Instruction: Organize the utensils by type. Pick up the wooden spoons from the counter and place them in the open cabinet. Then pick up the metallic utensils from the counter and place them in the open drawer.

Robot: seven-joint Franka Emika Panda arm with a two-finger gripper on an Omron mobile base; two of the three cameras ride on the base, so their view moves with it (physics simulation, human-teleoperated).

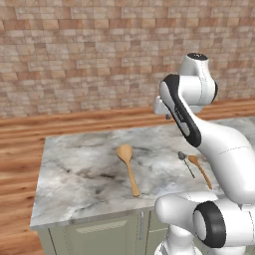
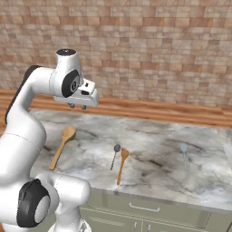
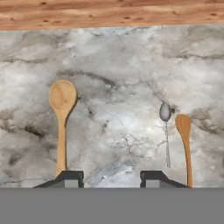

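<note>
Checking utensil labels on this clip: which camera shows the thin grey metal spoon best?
The hand view: the metal spoon lies unobstructed, bowl and thin handle clear, beside the smaller wooden spoon. The right base view shows it small but whole; in the left base view it is tiny, close by the arm.

No readable text

No lettering, labels, brands or numbers can be read anywhere (all three views checked).

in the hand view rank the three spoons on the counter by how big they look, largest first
1. Light tan wooden spoon, widest bowl and longest.
2. Darker orange-brown wooden spoon, though its handle end runs out of view.
3. Grey metal spoon, tiny bowl and thread-thin handle.
</note>
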